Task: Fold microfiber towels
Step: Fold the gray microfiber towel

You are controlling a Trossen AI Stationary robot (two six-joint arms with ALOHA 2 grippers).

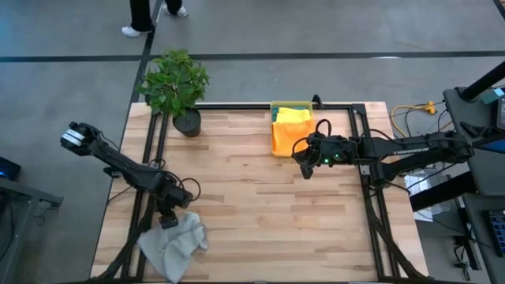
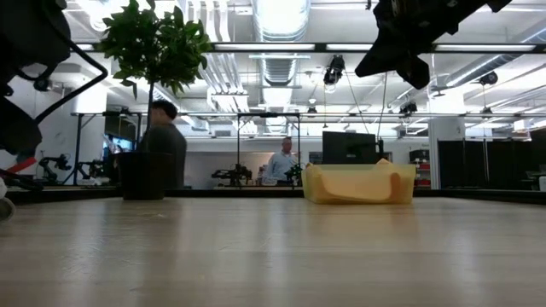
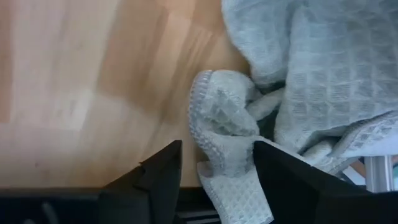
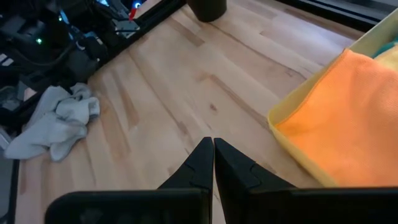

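- We judge the step in hand to be taking hold of the grey towel (image 1: pixel 175 244): we should pinch one hemmed corner only, not the whole bunch.
- The left gripper (image 1: pixel 169 222) stands wide, a rolled hem between its fingers (image 3: pixel 158 177), just plant-side of the crumpled heap.
- The right gripper (image 4: pixel 213 163), closed and empty, waits beside the yellow bin (image 1: pixel 278 147), well apart from that towel.

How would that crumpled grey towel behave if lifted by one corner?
The grey towel lies in soft, rumpled folds, so it would likely droop and hang limp. Its waffle weave looks grippy rather than slippery, and it seems light.
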